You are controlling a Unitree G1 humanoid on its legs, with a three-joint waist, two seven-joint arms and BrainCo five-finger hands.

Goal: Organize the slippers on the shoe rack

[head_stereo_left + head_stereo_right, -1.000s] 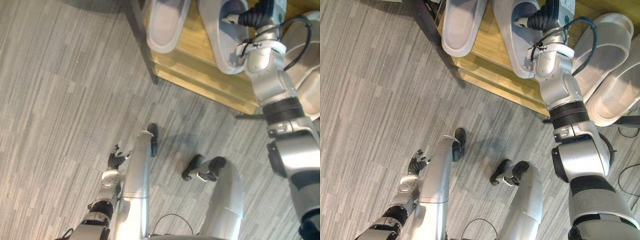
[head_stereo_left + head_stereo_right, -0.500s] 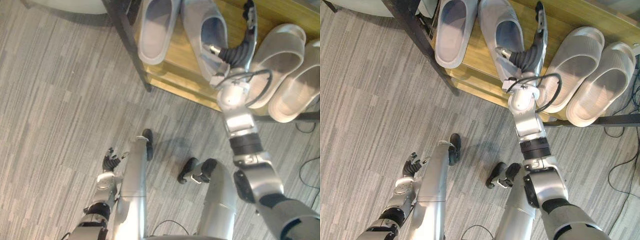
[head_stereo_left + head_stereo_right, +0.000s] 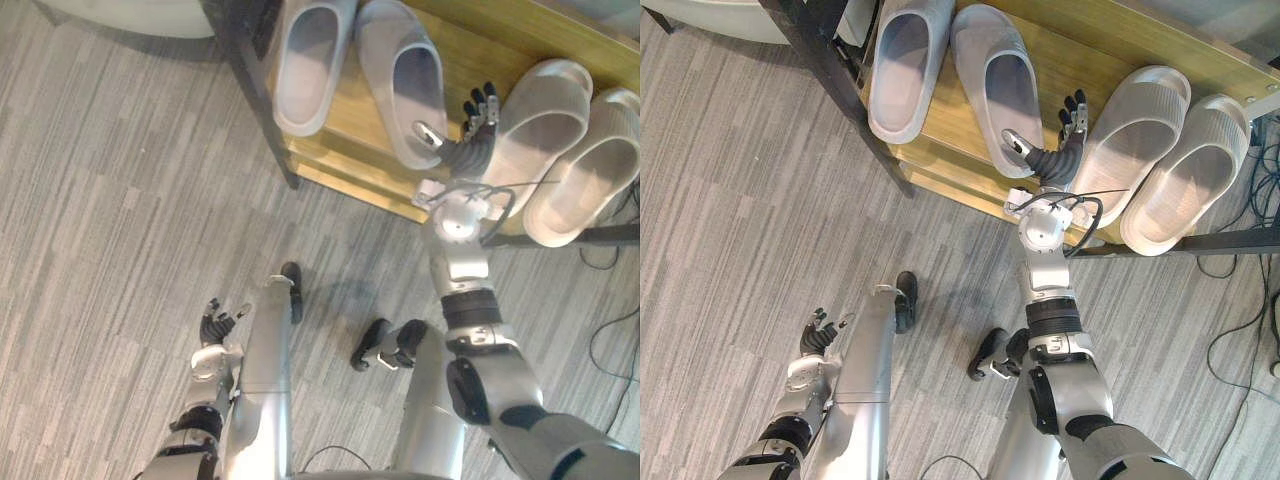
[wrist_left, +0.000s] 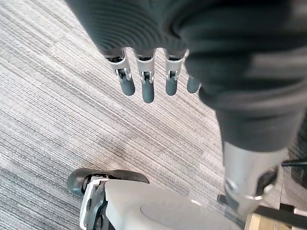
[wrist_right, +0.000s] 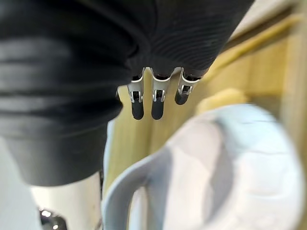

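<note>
Left hand (image 3: 818, 338), 7 o'clock, over carpet (image 3: 730, 230): fingers relaxed, empty. Right hand (image 3: 1058, 155), 1 o'clock: fingers straight, holding nothing, between grey slippers (image 3: 1002, 85) and pale slippers (image 3: 1130, 135). All four lie on the wooden shoe rack (image 3: 1085, 50), 11 to 2 o'clock.

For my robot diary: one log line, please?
right robot hand open between slippers | left robot hand open, low | four slippers on rack

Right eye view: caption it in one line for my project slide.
Open right hand hovers between two pairs of slippers on the wooden shoe rack; left hand hangs over carpet.
</note>
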